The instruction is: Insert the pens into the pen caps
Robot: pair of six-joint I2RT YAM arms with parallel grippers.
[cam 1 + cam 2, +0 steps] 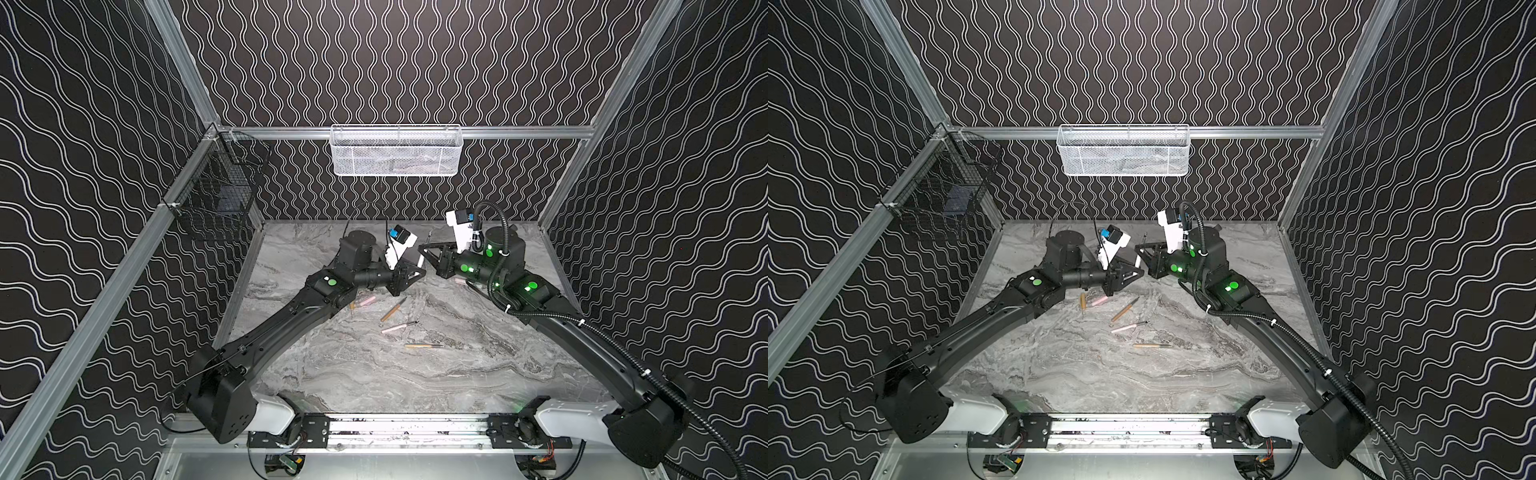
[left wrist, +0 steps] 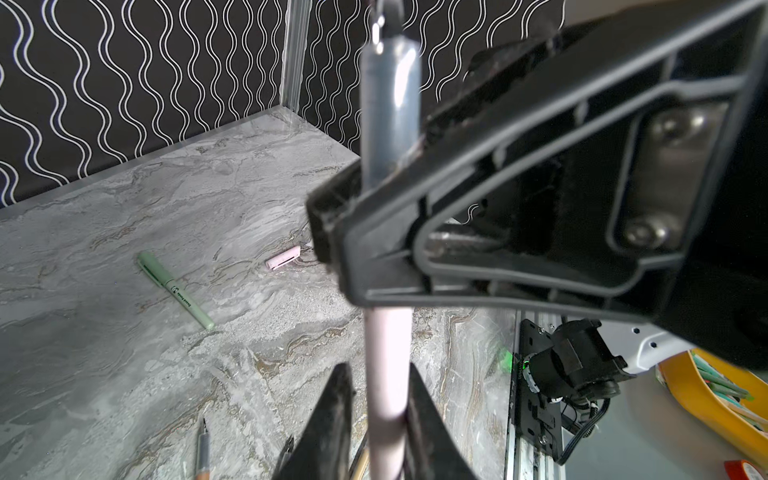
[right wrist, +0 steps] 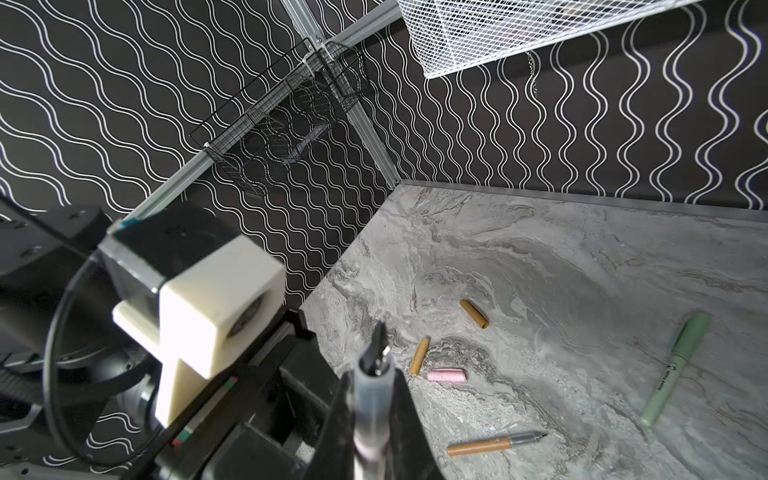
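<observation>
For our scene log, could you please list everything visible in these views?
held pen: one, pink, midair
tan pens: two, tan, uncapped, mid-table
pink pen: one, pink, between them
green pen: one, green, capped, on table
tan caps: two, tan, on table
pink caps: two, pink, on table
white mesh basket: one, back rail
black wire basket: one, left rail
table: one, grey marble
right gripper: shut on held pen
left gripper: around the pen's barrel
</observation>
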